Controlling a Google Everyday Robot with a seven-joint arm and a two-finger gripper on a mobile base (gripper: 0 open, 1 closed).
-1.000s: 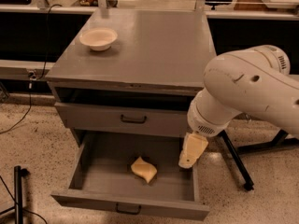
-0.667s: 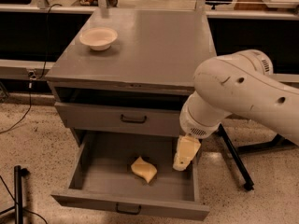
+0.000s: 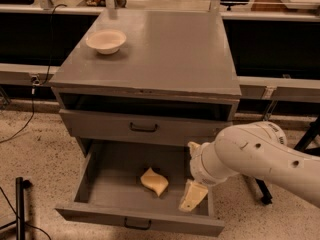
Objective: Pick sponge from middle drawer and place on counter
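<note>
The sponge [image 3: 154, 181], a pale-yellow bent slab, lies on the floor of the open middle drawer [image 3: 102, 184], near its centre. My gripper [image 3: 192, 196] hangs from the white arm inside the drawer's right part, just right of the sponge and apart from it. Its cream-yellow fingers point down toward the drawer floor. The counter [image 3: 165, 49] is the flat grey cabinet top above.
A cream bowl [image 3: 105, 40] sits on the counter's back left. A shut drawer with a dark handle [image 3: 143, 128] is above the open one. A black stand [image 3: 20, 204] is at the lower left, and dark legs [image 3: 307, 139] stand at the right.
My arm has dropped lower and the gripper has moved down into the drawer, ending just right of the sponge. The sponge has not moved.
</note>
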